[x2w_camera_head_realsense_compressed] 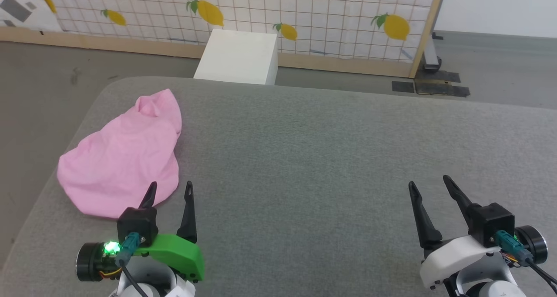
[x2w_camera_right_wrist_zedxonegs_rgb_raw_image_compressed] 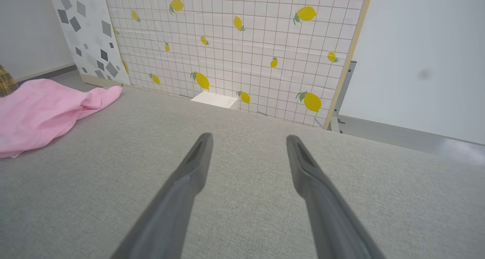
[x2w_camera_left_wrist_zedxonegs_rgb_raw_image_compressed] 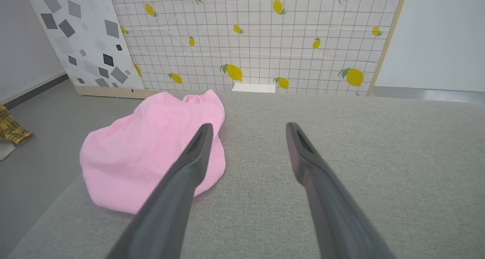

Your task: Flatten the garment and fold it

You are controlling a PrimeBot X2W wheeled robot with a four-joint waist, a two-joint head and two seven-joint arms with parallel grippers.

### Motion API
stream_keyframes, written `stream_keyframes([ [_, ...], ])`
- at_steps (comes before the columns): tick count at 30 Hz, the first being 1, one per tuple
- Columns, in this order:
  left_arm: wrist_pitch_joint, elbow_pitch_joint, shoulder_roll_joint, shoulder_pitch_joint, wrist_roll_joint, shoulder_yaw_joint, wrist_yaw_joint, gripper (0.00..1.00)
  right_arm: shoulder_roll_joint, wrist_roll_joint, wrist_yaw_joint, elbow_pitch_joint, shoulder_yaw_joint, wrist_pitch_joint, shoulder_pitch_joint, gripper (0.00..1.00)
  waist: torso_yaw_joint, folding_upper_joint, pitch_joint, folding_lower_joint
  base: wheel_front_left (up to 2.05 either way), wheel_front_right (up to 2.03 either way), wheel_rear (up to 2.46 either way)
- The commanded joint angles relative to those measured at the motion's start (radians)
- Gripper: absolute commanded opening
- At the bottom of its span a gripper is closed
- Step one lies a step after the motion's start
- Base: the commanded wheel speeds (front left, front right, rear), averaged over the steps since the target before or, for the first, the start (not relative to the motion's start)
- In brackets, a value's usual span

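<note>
Grey fabric-covered table (x2w_camera_head_realsense_compressed: 313,158) with rounded far corners carries the garment (x2w_camera_head_realsense_compressed: 124,158) and nothing else lies on it. A white box-like block (x2w_camera_head_realsense_compressed: 239,55) stands on the grey floor (x2w_camera_head_realsense_compressed: 35,79) just past the table's far edge; cannot tell if it is hollow. Behind it stands a wood-framed grid panel with lemon print (x2w_camera_head_realsense_compressed: 330,14). Beside that, the left wrist view shows a white panel with grey geometric shapes (x2w_camera_left_wrist_zedxonegs_rgb_raw_image_compressed: 75,35) and a yellow plaid cloth (x2w_camera_left_wrist_zedxonegs_rgb_raw_image_compressed: 11,128) on the floor at the far left. Plain pale wall at the right.

The garment is light pink, bunched in a rumpled heap, not flattened, lying along the table's left edge from mid-depth toward the far-left corner. One end rises in a small gathered peak at its far side.

Left gripper (x2w_camera_head_realsense_compressed: 170,185) sits at the garment's near edge, jaws spread wide, nothing between them. Its outer finger (x2w_camera_left_wrist_zedxonegs_rgb_raw_image_compressed: 189,164) overlaps the pink cloth in view; contact cannot be told. The inner finger is over bare table.

Right gripper (x2w_camera_head_realsense_compressed: 428,181) is near the table's near-right corner, jaws also spread, empty, well apart from the garment.
</note>
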Motion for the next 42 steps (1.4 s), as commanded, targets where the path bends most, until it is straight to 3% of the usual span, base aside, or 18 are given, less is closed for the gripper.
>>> stream_keyframes([
  [1, -0.013, 0.005, 0.005, -0.011, -0.012, -0.004, 0.009, 1.0, 0.001, 0.008, 0.0, 0.004, 0.005, -0.011, -0.009, 1.0, 0.021, 0.0, -0.002, 0.0, 0.0, 0.0, 0.0],
  [42, -0.097, 0.026, 0.029, 0.005, -0.078, -0.034, 0.034, 1.0, 0.001, 0.032, -0.001, 0.033, 0.05, -0.077, -0.033, 1.0, 0.243, 0.0, -0.004, 0.0, 0.0, 0.0, 0.0],
])
